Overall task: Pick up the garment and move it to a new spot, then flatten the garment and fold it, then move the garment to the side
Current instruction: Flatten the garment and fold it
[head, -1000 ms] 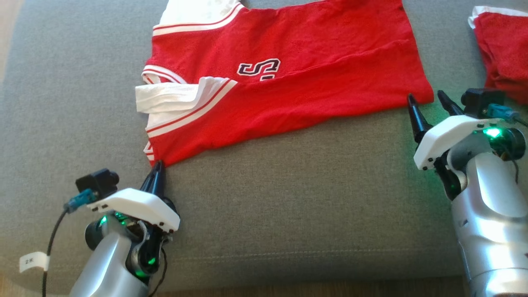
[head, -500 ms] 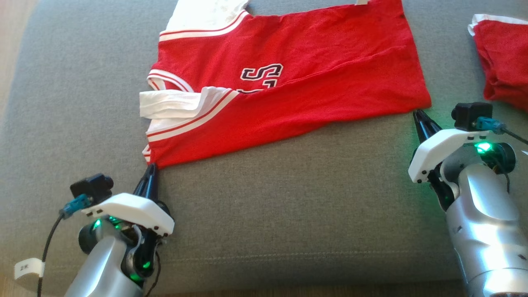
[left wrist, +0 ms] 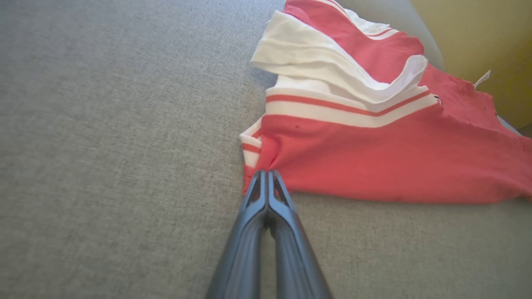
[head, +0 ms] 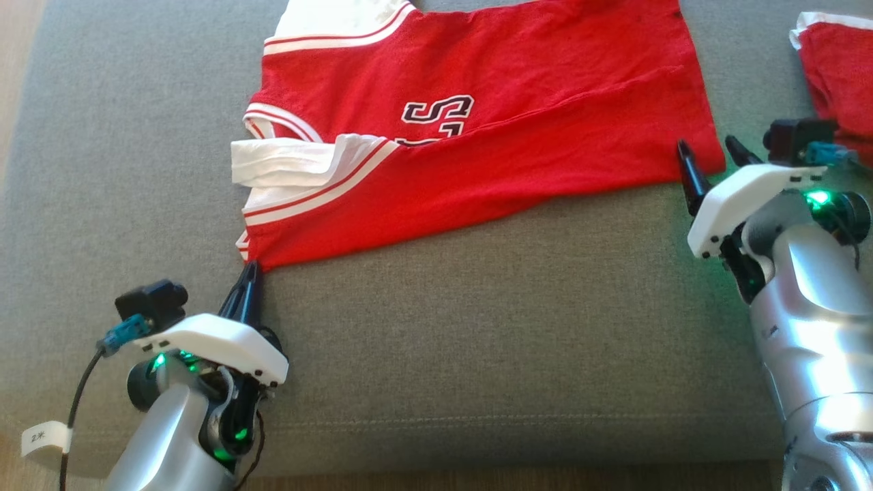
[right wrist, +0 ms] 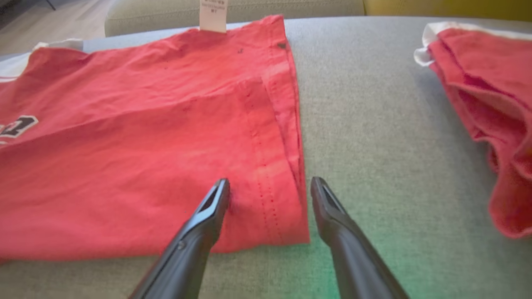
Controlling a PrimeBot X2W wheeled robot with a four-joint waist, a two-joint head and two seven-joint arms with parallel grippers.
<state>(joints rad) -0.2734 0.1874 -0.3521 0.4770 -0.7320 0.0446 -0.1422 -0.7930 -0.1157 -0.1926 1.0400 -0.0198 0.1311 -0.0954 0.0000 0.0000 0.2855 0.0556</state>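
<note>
A red jersey garment (head: 491, 129) with white striped sleeves and a black-and-white letter lies spread on the grey cushion (head: 477, 327), its near half folded over. My left gripper (head: 250, 267) is shut on the garment's near left corner (left wrist: 291, 166), where the fabric puckers at the fingertips (left wrist: 266, 176). My right gripper (head: 707, 146) is open at the near right hem corner. In the right wrist view its jaws (right wrist: 270, 182) straddle that hem (right wrist: 274, 199), one finger over the cloth and the other over bare cushion.
A second red cloth with a white edge (head: 835, 68) lies bunched at the far right (right wrist: 482, 104), close to my right arm. Wooden floor (head: 13, 82) borders the cushion on the left. A white tag (right wrist: 213, 14) sticks up at the garment's far edge.
My right gripper was shut half a second ago and now stands open again, set further up at the hem corner. The left gripper stays shut at its corner. The head view shifted slightly.
</note>
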